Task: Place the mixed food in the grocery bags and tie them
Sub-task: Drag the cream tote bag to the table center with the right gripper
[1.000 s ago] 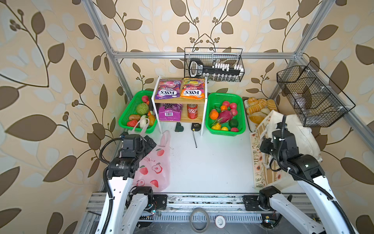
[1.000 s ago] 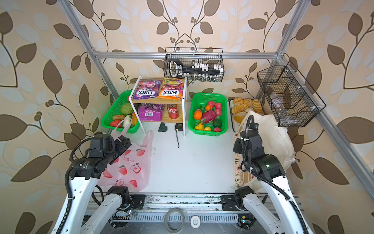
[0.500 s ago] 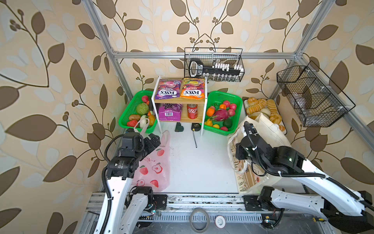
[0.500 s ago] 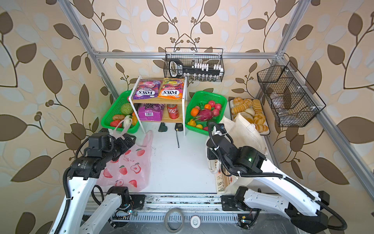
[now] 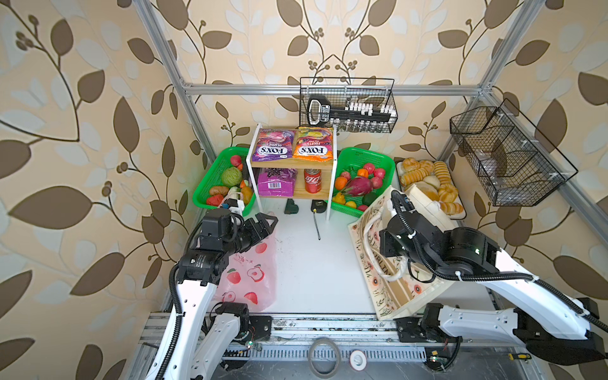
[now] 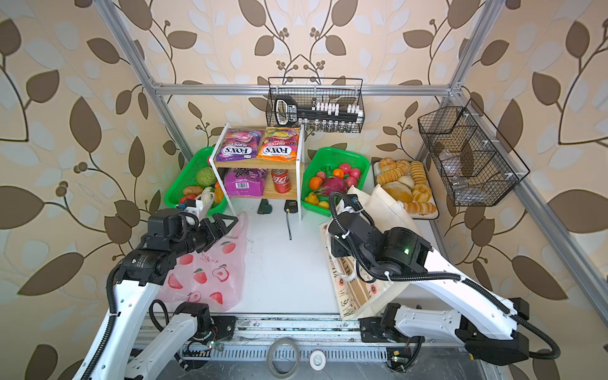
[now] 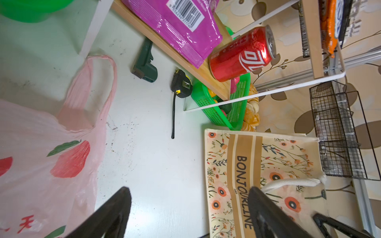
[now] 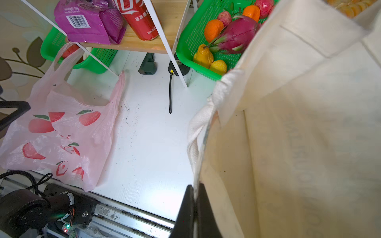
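Note:
The pink plastic bag (image 5: 250,273) lies flat at the left. My left gripper (image 5: 268,223) hovers open and empty over the bag's handle end; in the left wrist view its jaws (image 7: 188,189) stand wide apart above bare table. My right gripper (image 8: 194,186) is shut on the rim of the cream canvas tote (image 5: 388,279), holding it up at the right. The orange FOX'S packet (image 5: 312,144) lies on the shelf top. The magenta packet (image 5: 276,184) and cola can (image 5: 312,181) are below. Dragon fruit (image 5: 358,186), orange (image 5: 341,182) and yellow pear (image 5: 339,198) sit in the right basket.
A white-framed wooden shelf (image 5: 292,162) stands at the back between two green baskets (image 5: 210,177) (image 5: 388,164). A purple FOX'S packet (image 5: 274,144) lies on its top. Tape measure (image 5: 316,207) and a dark green tool (image 5: 291,208) lie before it. Bread tray (image 5: 427,181) behind the tote.
My right arm has swung from the far right toward the middle, dragging the tote's rim along and lifting it open. The left gripper has edged forward over the pink bag's handle.

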Robot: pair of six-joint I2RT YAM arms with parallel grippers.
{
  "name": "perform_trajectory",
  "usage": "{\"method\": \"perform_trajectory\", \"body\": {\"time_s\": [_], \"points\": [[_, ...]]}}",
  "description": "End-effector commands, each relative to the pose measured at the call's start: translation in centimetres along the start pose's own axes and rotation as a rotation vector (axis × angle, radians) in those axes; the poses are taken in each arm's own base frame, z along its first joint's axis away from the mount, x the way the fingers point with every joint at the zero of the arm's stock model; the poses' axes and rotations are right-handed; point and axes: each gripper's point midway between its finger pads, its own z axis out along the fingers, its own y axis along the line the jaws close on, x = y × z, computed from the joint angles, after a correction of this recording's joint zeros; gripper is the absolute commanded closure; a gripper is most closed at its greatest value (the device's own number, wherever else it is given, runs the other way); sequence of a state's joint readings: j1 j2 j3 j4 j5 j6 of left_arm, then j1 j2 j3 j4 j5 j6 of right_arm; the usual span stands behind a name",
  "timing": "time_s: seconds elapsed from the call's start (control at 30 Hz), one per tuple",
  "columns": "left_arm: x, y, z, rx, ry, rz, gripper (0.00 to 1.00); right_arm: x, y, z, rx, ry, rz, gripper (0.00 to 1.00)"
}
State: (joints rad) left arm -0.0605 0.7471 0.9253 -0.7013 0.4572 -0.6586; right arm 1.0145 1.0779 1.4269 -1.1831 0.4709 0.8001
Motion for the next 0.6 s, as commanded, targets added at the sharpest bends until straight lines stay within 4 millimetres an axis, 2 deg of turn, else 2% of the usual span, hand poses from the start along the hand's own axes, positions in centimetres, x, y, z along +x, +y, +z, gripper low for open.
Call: {"method": "perform_trajectory", "body": {"time_s": [0.0, 0.13, 0.2, 0.23, 0.3, 0.4, 0.47, 0.57], "points": [[0.1, -1.9, 0.0, 0.086, 0.022, 0.033, 0.1, -0.7, -0.1, -1.0, -0.013, -0.028, 0.015, 1.0], [0.4, -3.2, 0.5, 0.141, 0.049, 0.028, 0.12, -2.1, 2.2, 0.8, -0.067, -0.104, 0.083, 1.0], [0.7, -4.1, 0.7, 0.165, 0.073, 0.032, 0.13, -3.2, 4.2, 1.9, -0.114, -0.14, 0.128, 0.99], [0.9, -4.6, 0.8, 0.174, 0.083, 0.042, 0.13, -3.6, 5.2, 2.3, -0.139, -0.145, 0.138, 0.96], [1.6, -5.7, 0.9, 0.195, 0.117, 0.066, 0.13, -4.2, 7.8, 2.7, -0.225, -0.141, 0.145, 0.84], [2.9, -7.1, 1.2, 0.228, 0.172, 0.092, 0.12, -4.9, 11.4, 2.2, -0.372, -0.123, 0.073, 0.68], [3.5, -7.8, 1.3, 0.25, 0.196, 0.097, 0.1, -5.1, 11.6, 1.4, -0.389, -0.12, 0.035, 0.51], [4.1, -8.9, 1.4, 0.288, 0.213, 0.094, 0.08, -6.0, 8.9, -0.2, -0.335, -0.16, 0.014, 0.39]]}}
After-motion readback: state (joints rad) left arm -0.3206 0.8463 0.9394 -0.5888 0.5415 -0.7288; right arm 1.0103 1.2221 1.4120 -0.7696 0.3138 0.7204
